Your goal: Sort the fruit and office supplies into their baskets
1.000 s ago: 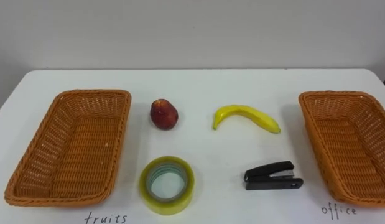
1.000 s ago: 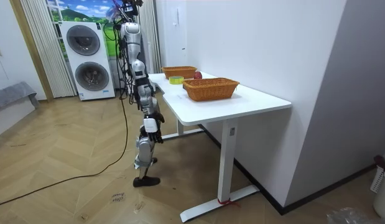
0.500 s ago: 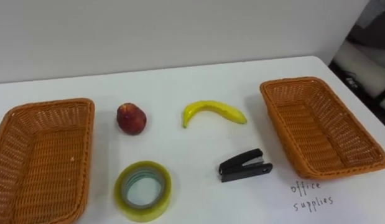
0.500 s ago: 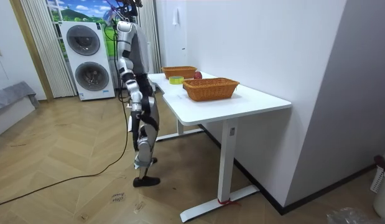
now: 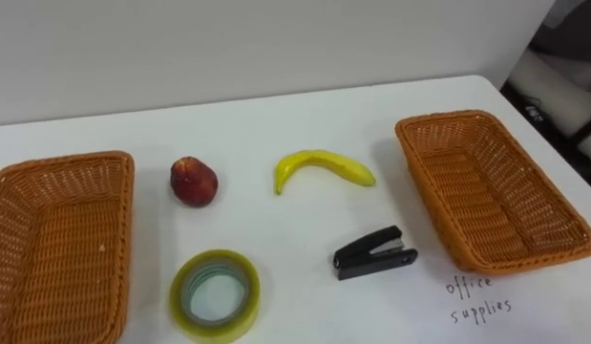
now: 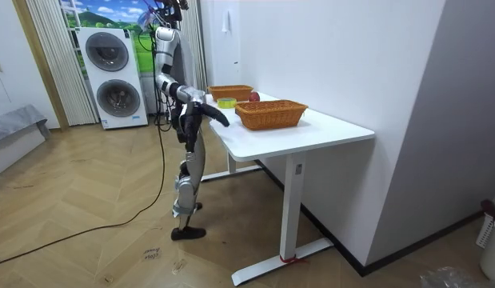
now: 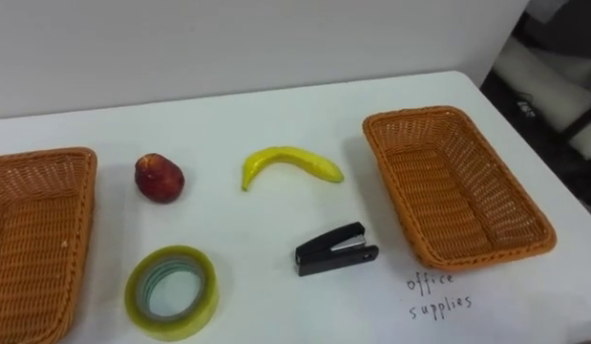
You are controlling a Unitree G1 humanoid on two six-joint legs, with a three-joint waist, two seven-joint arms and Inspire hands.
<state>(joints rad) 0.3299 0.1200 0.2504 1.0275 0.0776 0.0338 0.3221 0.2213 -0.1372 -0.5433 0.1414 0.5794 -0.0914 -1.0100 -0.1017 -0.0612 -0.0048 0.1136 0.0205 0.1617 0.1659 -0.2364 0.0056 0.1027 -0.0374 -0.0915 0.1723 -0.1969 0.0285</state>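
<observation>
On the white table lie a red apple (image 5: 193, 181), a yellow banana (image 5: 322, 167), a roll of clear yellowish tape (image 5: 215, 294) and a black stapler (image 5: 374, 253). An empty wicker basket (image 5: 56, 239) stands at the left. A second empty wicker basket (image 5: 486, 191) stands at the right, with a handwritten label in front of it. In the room view I stand at the table's long side, and my right hand (image 6: 223, 120) is held out at table height by the near edge. It is too small there to read its fingers.
The table (image 5: 276, 124) ends at a white wall behind. Its right edge runs just past the right basket. In the room view two stacked washing machines (image 6: 111, 76) stand behind me on the wooden floor.
The eye view has shifted right, so the right basket shows whole and the left one is cut off. In the room view my right arm has risen from my side towards the table.
</observation>
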